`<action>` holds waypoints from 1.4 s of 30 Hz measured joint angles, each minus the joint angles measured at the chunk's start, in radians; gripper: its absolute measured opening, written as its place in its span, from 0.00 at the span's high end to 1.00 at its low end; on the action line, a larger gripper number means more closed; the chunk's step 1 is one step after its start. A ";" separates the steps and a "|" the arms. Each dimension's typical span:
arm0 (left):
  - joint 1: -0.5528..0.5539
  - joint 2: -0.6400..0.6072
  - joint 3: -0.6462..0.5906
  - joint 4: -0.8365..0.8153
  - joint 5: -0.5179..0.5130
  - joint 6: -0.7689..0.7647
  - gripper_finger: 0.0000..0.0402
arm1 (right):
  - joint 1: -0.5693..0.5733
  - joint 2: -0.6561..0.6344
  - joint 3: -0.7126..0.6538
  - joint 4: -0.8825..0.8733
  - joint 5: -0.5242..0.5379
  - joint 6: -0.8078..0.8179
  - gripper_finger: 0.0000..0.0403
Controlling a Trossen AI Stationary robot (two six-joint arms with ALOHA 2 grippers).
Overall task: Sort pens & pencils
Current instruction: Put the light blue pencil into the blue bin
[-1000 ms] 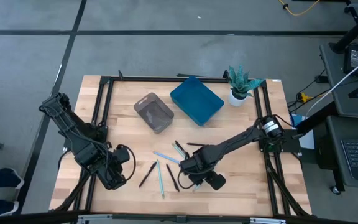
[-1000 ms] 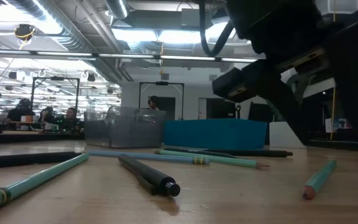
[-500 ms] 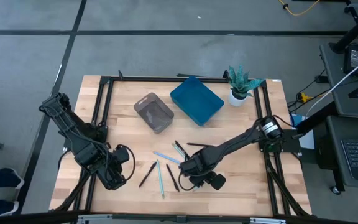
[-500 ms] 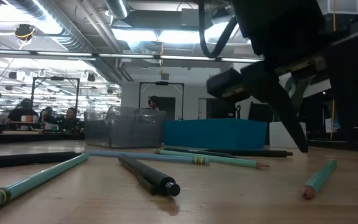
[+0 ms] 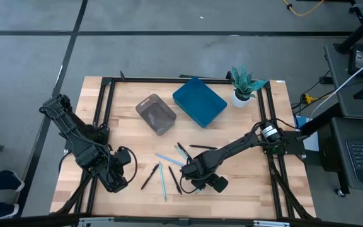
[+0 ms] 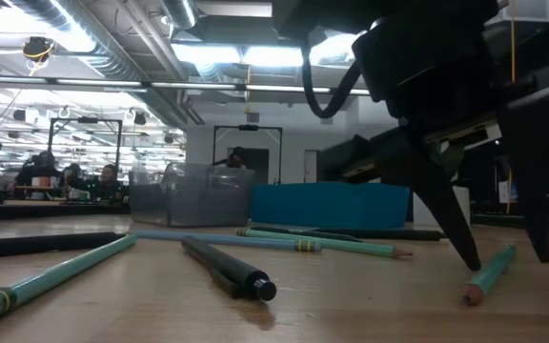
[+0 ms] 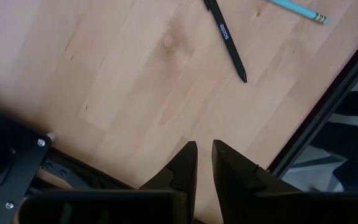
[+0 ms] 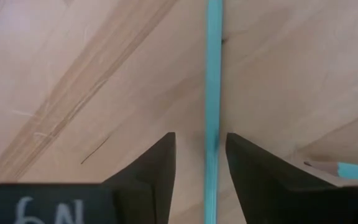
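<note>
The right end effector (image 8: 196, 168), fingers spread, is straddling a light blue pencil (image 8: 213, 93) at lower centre of the table (image 5: 244, 189); closing comes next. The left end effector (image 7: 204, 165), nearly pressed together and empty, is waiting lower left.

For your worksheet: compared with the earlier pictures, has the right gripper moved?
Yes. In the low view the right gripper has come down toward the table, its open fingertips now straddling the light blue pencil; before, they hung higher, level with the blue bin.
</note>
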 joint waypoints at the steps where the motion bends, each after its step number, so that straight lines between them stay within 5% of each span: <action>1: 0.000 0.000 0.000 0.000 0.005 0.000 0.89 | 0.000 0.002 0.000 0.000 -0.001 0.000 0.64; 22: 0.000 0.000 0.000 0.000 0.011 -0.001 0.89 | -0.001 0.002 -0.062 0.070 -0.001 0.059 0.64; 42: 0.000 0.000 0.000 0.004 0.037 -0.028 0.89 | 0.004 0.000 -0.065 0.082 0.136 0.097 0.64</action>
